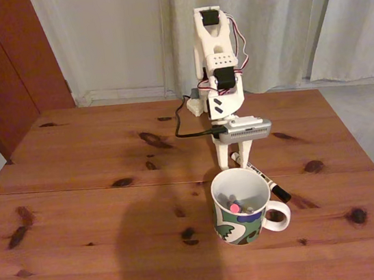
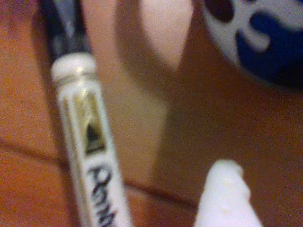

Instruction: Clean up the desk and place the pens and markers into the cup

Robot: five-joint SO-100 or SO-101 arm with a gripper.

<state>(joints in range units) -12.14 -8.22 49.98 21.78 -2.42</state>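
A: Entry, cup first. The white ceramic mug (image 1: 241, 205) stands upright on the wooden desk (image 1: 97, 193), nearer the desk's front edge than its back edge and right of centre in the fixed view. Handle points toward the right edge. The outside carries a green, white and blue pattern.

B: Contents?

A: Several sticks stand inside; a pink-ended one (image 1: 234, 207) is the clearest. The others are too small to tell apart.

B: Anything on the desk itself?

A: One white-barrelled marker (image 1: 267, 180) with a black cap lies flat just behind the mug's right side, its cap end toward the front-right. Whether it touches the mug, I cannot tell. In the wrist view the same marker (image 2: 90, 156) runs top to bottom along the left, blurred, with black print on the barrel and the dark cap at the top. The mug's blue-and-white pattern (image 2: 265, 42) fills the top right corner of that view.

B: Gripper state?

A: The gripper (image 1: 235, 161) hangs tips down over the desk directly behind the mug, its fingers spread a little apart, with nothing between them. The marker's uncapped end lies just beside the right-hand finger. One white fingertip (image 2: 225, 198) enters the wrist view from the bottom edge, beside the marker and not touching it.

B: Surroundings?

A: The arm's base (image 1: 196, 104) sits at the desk's back edge with a black cable. Pale curtains (image 1: 274, 18) hang behind.
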